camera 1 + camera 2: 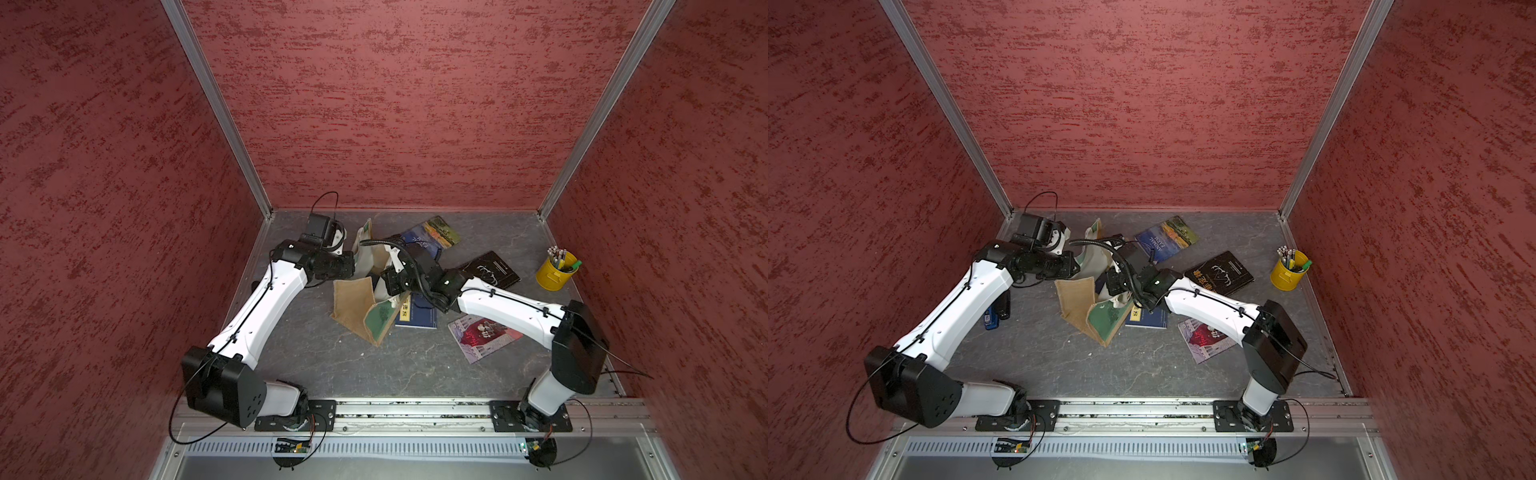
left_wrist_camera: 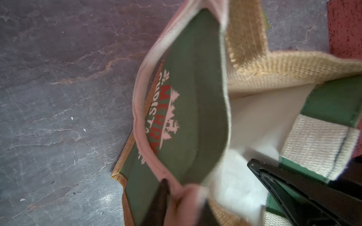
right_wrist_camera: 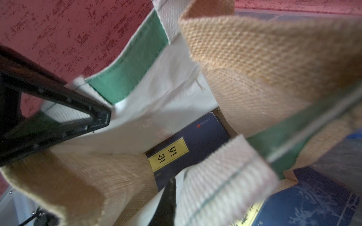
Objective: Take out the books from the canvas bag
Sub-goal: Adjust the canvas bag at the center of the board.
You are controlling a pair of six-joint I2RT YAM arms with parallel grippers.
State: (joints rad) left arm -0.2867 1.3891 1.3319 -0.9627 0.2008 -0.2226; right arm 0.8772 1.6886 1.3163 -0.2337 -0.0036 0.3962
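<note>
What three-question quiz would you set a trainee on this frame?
1. True or false: every book is already out of the boxy tan burlap canvas bag.
2. How many books lie on the grey table outside the bag, in both top views? A two, B four, C six.
3. What is the left gripper shut on?

Key
1. False: a navy book with a yellow label lies inside, seen from the right wrist.
2. B: the blue Animal Farm book, the black book with yellow characters, the pink-red illustrated book and a second navy yellow-labelled book.
3. The bag's white strap handle.
</note>
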